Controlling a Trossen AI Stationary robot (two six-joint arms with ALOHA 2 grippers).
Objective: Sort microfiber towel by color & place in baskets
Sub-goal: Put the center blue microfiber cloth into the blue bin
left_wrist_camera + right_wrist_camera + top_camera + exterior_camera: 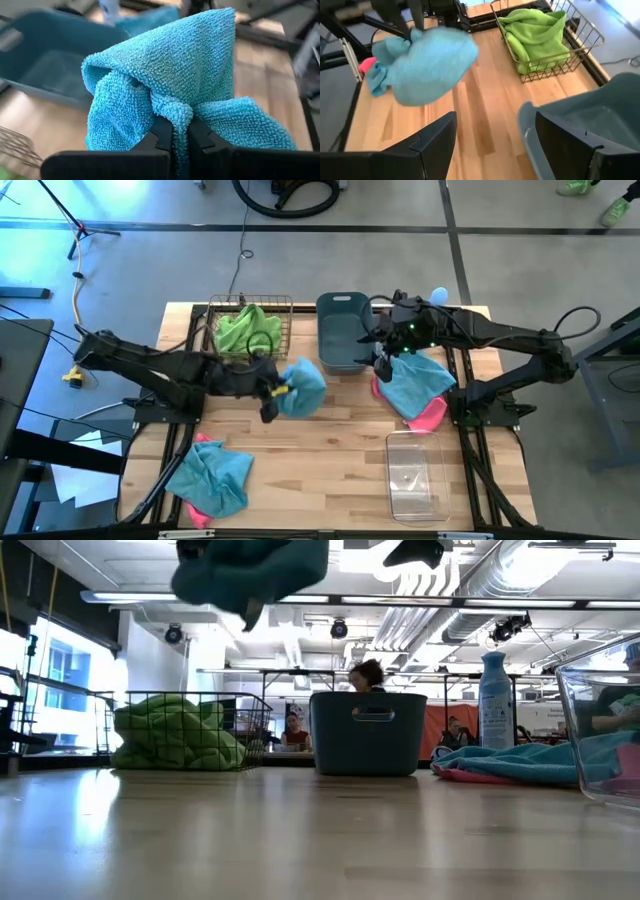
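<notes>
The left claw (pixel 180 142) is pinched tight on a bunched fold of a soft light-blue microfiber towel (pixel 303 388), held clear of the wooden tabletop (pixel 330 450) just beside the slate-blue plastic tub (pixel 342 332). The grip catches only a narrow tuck — the cloth could slip free, or drape over the tub's rim. The right claw (pixel 495 137), fingers spread, hovers at the tub — the arms could collide there.

Light blue towel (pixel 303 388) hanging bunched above table, green towels (pixel 247 327) in wire basket (pixel 284 308)
</notes>
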